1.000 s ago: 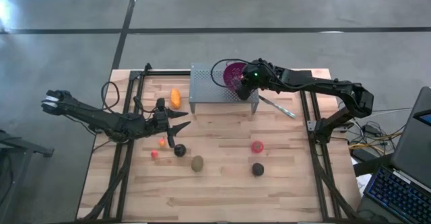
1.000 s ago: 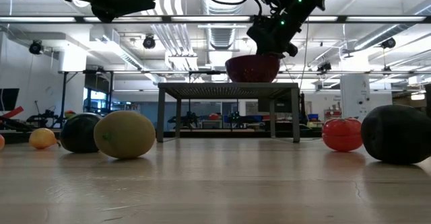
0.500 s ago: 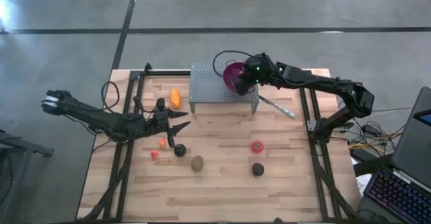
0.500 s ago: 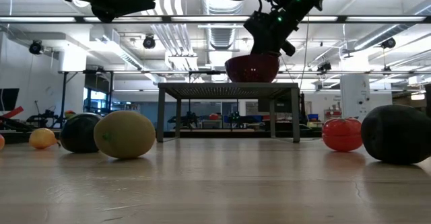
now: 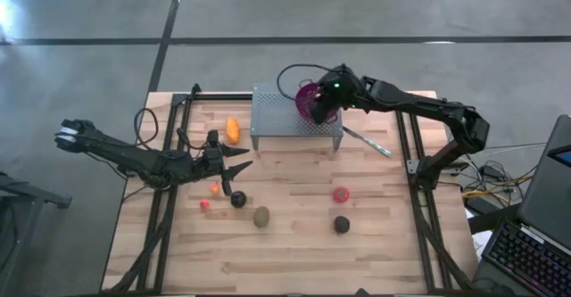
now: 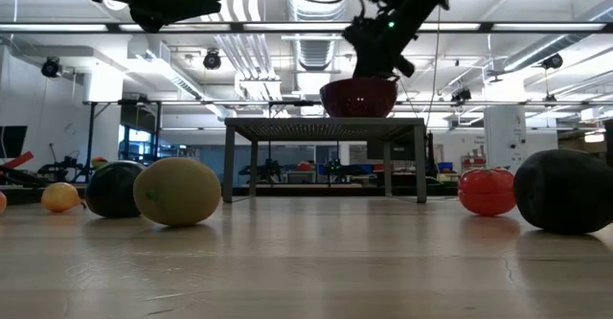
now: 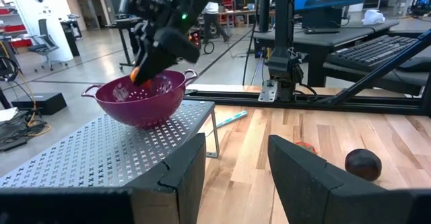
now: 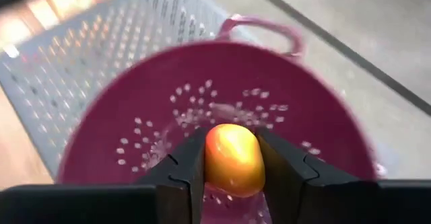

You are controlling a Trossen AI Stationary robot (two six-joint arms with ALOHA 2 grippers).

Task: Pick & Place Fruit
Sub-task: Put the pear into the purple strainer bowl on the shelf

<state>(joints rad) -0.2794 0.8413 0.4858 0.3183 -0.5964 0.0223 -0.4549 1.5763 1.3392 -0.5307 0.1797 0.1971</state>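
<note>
The right pincer (image 5: 318, 111) hides most of the purple bowl (image 5: 309, 96) (high view).

A purple perforated bowl (image 5: 309, 99) sits on a grey perforated stand (image 5: 285, 114); a thin, seemingly silver utensil (image 5: 366, 141) lies on the bench (image 5: 294, 252).

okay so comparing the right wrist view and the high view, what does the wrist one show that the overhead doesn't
Only the right wrist view shows the right gripper shut on an orange-yellow fruit, held over the inside of the purple bowl.

Only the high view shows the fruit on the table: the orange piece, two dark rounds, the brown-green oval, the red ball, plus the utensil and the left gripper, waiting open near them.

Both show the bowl on the perforated metal stand.
</note>
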